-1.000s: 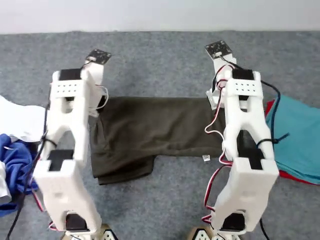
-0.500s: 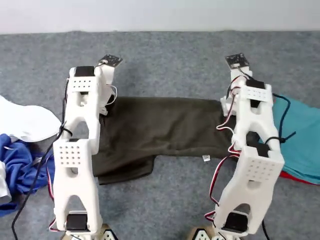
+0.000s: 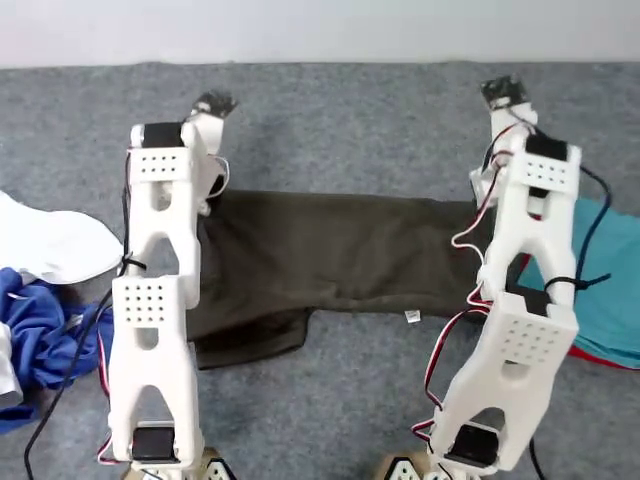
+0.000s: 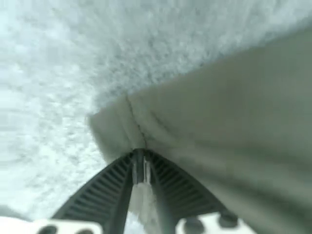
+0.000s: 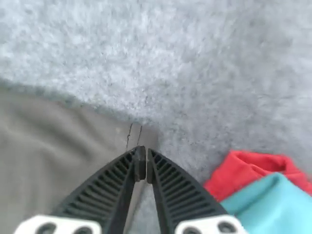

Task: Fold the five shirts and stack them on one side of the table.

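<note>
Saw the dark olive shirt [image 3: 330, 255] lying spread across the middle of the grey counter [image 3: 330, 120], long side running left to right. Noted its far edge drawn almost straight from one arm to the other, and its near left part bunched into a thicker fold. Spotted a small white tag [image 3: 411, 317] at its near edge.

Found the left fingers [image 4: 139, 161] pressed together, pinching the shirt's far left corner, with the cloth puckered into creases just beyond the tips. Found the right fingers [image 5: 140, 158] likewise pressed together, pinching the far right corner, low over the counter.

Saw the left arm [image 3: 155, 300] stretched over the shirt's left end and the right arm [image 3: 520, 300] over its right end.

Made out a teal shirt [image 3: 610, 280] at the right edge of the counter, lying on a red shirt [image 3: 580, 352], both just beside the olive shirt's right end. Made out a white garment [image 3: 50, 240] and a crumpled blue garment [image 3: 40, 330] at the left edge, apart from the olive shirt.
</note>
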